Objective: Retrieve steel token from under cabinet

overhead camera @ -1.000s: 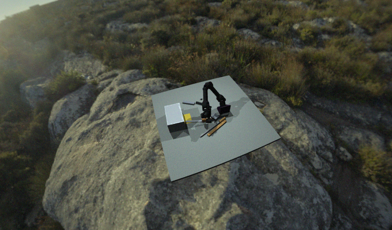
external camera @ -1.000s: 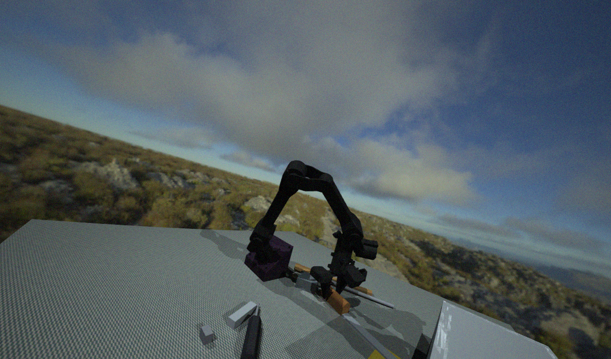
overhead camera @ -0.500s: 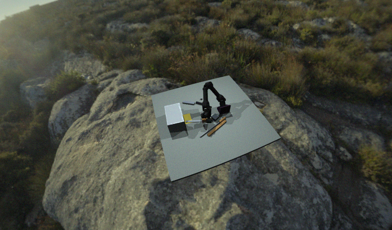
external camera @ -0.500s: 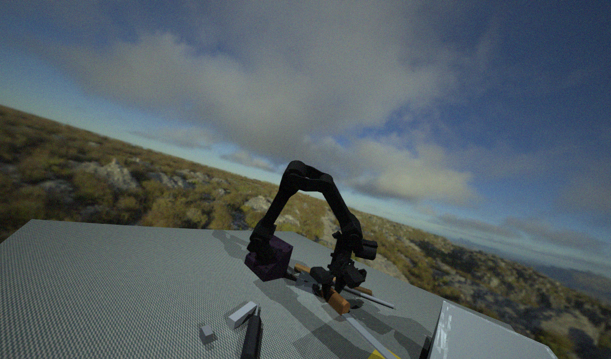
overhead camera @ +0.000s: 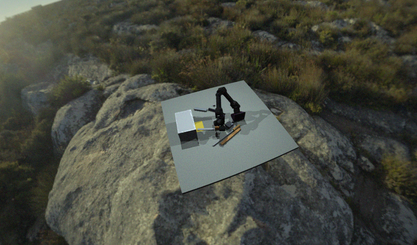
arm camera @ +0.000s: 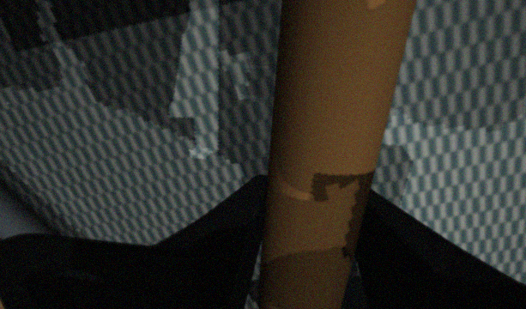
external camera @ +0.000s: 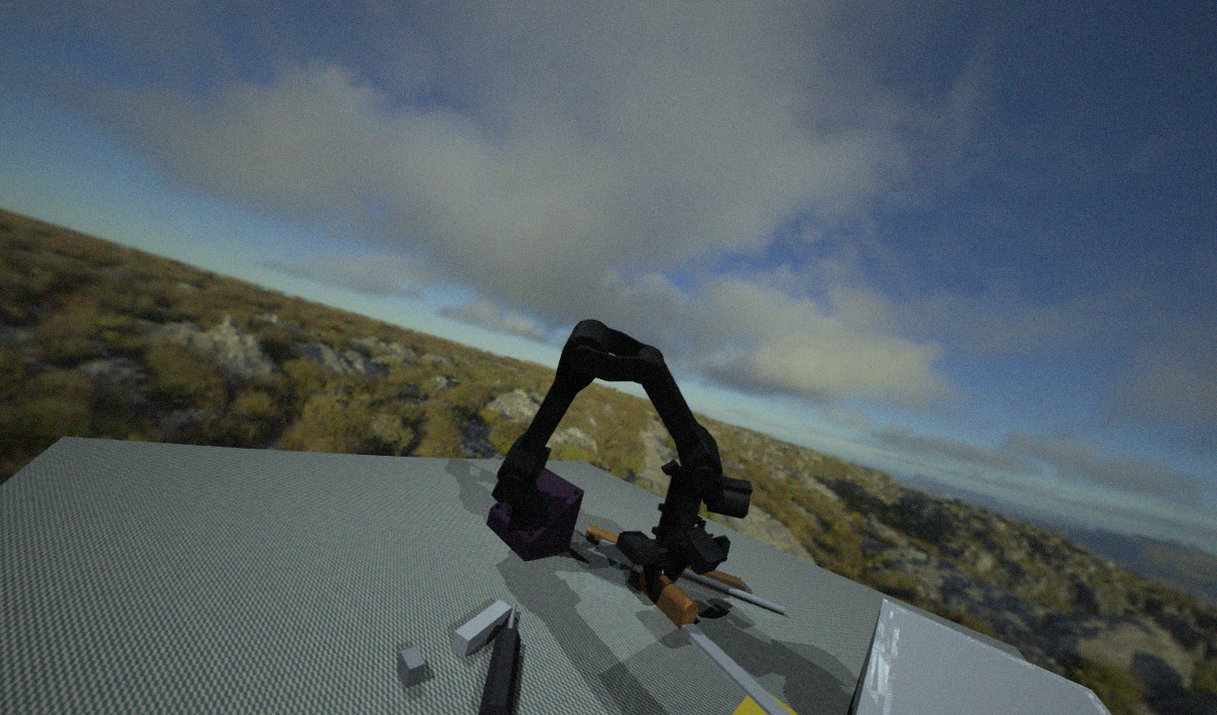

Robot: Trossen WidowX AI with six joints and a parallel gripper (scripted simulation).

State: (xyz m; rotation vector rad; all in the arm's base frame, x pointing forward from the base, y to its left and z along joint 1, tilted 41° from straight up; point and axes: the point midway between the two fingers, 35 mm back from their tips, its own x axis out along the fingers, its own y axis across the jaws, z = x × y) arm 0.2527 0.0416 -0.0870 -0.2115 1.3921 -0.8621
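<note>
My gripper (overhead camera: 218,127) (external camera: 662,576) (arm camera: 308,190) is shut on the orange-brown handle (arm camera: 331,107) (external camera: 676,605) of a long tool, low over the table. The tool's thin steel blade (overhead camera: 205,129) (external camera: 736,671) points at the white cabinet (overhead camera: 185,121) (external camera: 959,662) and crosses the yellow marked area (overhead camera: 199,125) (external camera: 758,707) in front of it. The steel token is not visible in any view; the cabinet's base is in shadow.
A wooden stick (overhead camera: 230,136) (external camera: 727,578) and a thin grey rod (overhead camera: 221,140) (external camera: 743,597) lie to the right of the gripper. A grey bar (overhead camera: 200,109) (external camera: 481,626), a small cube (external camera: 411,664) and a dark marker (external camera: 502,671) lie behind. The arm stands on a purple base (overhead camera: 237,116) (external camera: 541,522).
</note>
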